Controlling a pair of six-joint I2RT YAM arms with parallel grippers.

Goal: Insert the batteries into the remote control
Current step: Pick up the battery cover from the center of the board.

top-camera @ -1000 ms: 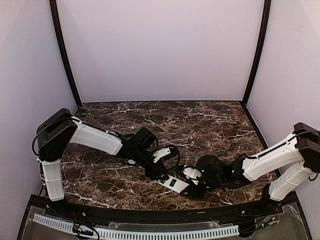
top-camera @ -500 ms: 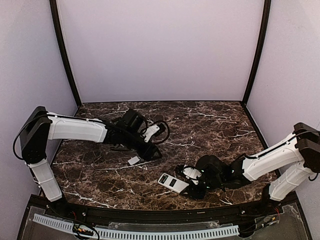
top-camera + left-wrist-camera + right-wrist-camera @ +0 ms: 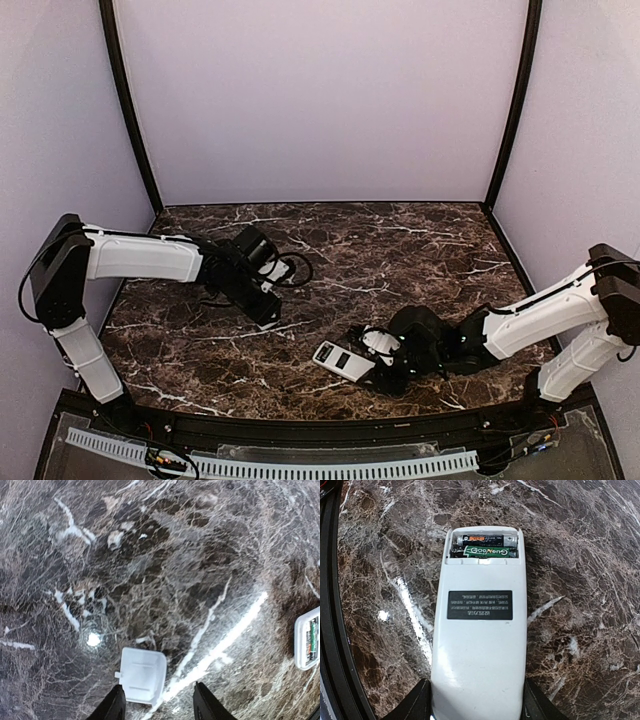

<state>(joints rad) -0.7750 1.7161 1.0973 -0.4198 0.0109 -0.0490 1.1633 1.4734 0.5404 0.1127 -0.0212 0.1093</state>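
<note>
Left pincer [image 3: 160, 705] swung leftward, 2 batteries [image 3: 487, 546] seated in remote control [image 3: 479, 645]

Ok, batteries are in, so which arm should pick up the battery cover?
Left. The left gripper hangs open directly over the battery cover lying on the marble table, the cover between its jaws. The right gripper is clamped on the remote control, with the batteries seated in its open compartment.
</note>
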